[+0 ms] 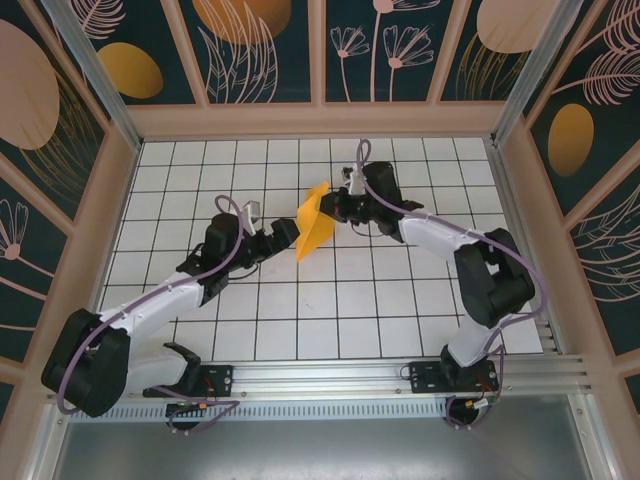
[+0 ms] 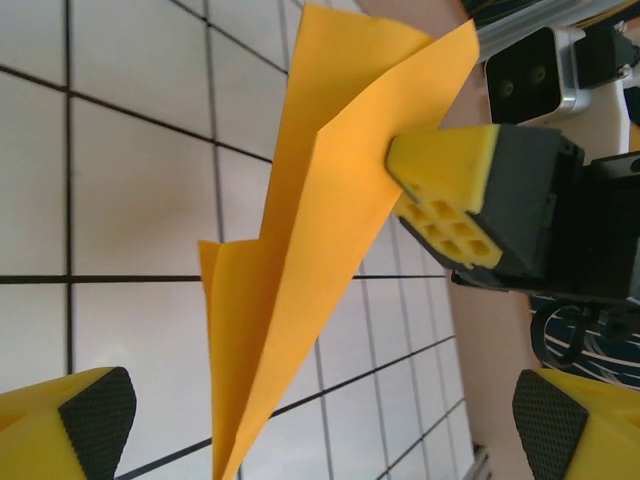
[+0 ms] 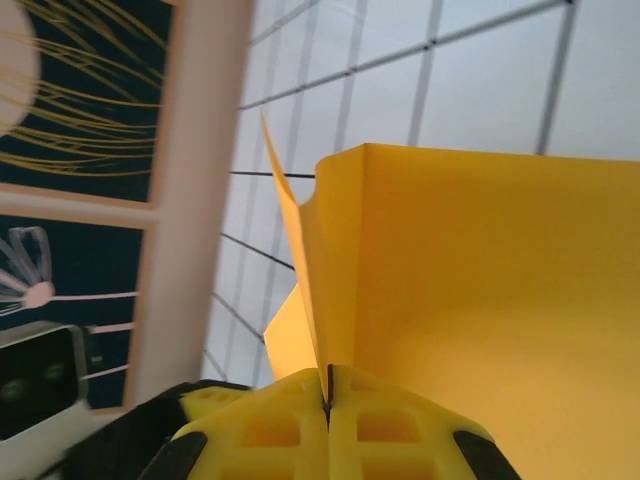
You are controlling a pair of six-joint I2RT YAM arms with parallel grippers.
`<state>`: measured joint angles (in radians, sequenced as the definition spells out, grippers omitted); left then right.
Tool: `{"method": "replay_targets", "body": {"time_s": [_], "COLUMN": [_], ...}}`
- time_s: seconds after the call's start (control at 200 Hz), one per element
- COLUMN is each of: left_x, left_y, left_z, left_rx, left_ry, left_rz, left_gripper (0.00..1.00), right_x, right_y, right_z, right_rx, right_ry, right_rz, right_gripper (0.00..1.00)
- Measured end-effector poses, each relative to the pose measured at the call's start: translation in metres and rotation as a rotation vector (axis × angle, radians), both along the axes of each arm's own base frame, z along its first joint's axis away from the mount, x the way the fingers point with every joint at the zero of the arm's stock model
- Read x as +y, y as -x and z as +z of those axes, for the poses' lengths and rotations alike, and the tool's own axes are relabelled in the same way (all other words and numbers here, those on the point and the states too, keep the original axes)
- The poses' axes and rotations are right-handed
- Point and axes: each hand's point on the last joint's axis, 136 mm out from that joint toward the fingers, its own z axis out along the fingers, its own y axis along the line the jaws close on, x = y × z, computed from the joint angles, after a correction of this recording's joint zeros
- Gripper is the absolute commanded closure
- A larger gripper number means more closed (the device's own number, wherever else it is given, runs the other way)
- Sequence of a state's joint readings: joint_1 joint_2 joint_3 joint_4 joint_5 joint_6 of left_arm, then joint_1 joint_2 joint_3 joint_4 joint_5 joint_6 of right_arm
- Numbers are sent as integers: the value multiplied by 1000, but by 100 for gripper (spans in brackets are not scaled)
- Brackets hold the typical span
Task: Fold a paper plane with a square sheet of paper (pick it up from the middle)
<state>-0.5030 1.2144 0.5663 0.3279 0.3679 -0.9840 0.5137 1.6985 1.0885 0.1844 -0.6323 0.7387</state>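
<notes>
The square sheet of paper is folded into a narrow, pointed orange-yellow paper plane (image 1: pixel 314 222) and hangs above the table's middle, its tip toward the near side. My right gripper (image 1: pixel 337 208) is shut on its wide far end; in the right wrist view the jaws (image 3: pixel 328 395) pinch a folded edge of the plane (image 3: pixel 480 280). My left gripper (image 1: pixel 284 236) stands open just left of the plane's tip. In the left wrist view the plane (image 2: pixel 320 230) hangs between and beyond my open left gripper (image 2: pixel 325 412), untouched by either pad, with the right gripper's yellow fingers (image 2: pixel 450 185) clamped on it.
The white gridded table (image 1: pixel 330 310) is ringed by low beige walls (image 1: pixel 320 120) with dark decorated panels. An aluminium rail (image 1: pixel 330 378) carrying both arm bases runs along the near edge.
</notes>
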Motion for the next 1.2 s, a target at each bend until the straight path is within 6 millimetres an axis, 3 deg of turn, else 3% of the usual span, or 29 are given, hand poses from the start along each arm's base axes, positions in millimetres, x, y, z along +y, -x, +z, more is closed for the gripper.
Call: {"method": "replay_targets", "body": {"time_s": [0.16,0.38,0.63,0.791,1.076,1.201], "left_x": [-10,-23,-30,-30,-35,-38], "left_y": [3,5,1,-1,2,2], "left_z": [20,47,33,35,49,62], "left_rx": [-23,-83,-41,-46,-86,-124], "left_ry": [96,205,215,217,251,275], "left_rz": [-45,-111,-128,-125,-165,-190], "left_gripper": [2,10,6,5,25,39], "right_x": [-1,2,-1,-5,-4,-2], "right_y": [4,14,21,24,27,28], "right_z": [39,49,64,77,84,90], "right_rx": [-58,-29,-24,-42,-26,-26], "right_ry": [-63,-112,-150,-168,-199,-222], "right_rz": [38,98,121,127,143,156], "right_gripper": [100,100,100,100,100,100]}}
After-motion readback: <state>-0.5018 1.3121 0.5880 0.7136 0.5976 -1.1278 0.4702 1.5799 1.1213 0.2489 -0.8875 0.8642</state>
